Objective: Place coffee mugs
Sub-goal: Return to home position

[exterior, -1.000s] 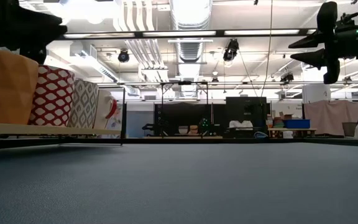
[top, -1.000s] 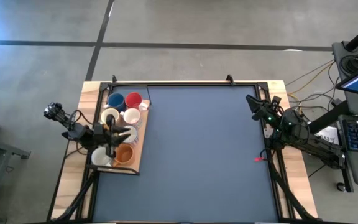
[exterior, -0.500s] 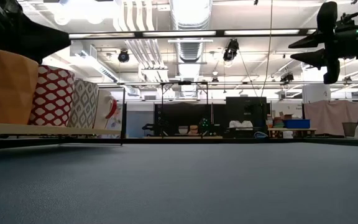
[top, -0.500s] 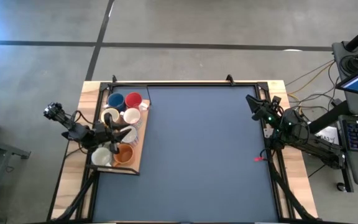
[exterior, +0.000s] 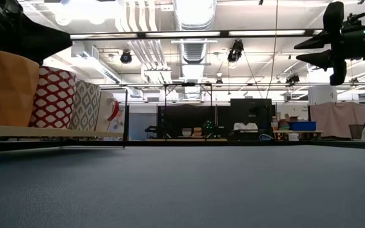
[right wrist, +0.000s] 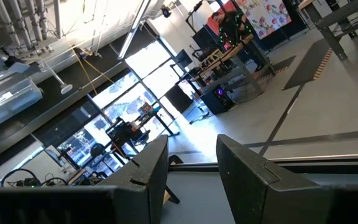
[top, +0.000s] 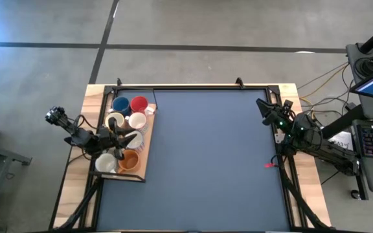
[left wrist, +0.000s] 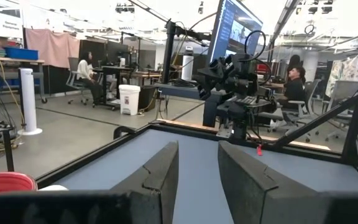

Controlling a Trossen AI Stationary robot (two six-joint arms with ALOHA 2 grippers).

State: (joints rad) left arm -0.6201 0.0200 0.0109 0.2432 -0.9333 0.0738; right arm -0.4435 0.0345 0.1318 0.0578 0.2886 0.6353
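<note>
Coffee mugs (top: 136, 120) sit beneath the left claw (top: 128, 139).

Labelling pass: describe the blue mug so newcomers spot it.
Find the wooden shelf on the left edge of the table. At its top end in the high view the blue mug stands left of the red mug. No other mug is blue.

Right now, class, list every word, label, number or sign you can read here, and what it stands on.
None can be read.
Monitor screen, left wrist view: writing too small.
White sign, same view: blurred.
Colourful poster, right wrist view: blurred.
Mugs: patterns only, no lettering seen.
</note>
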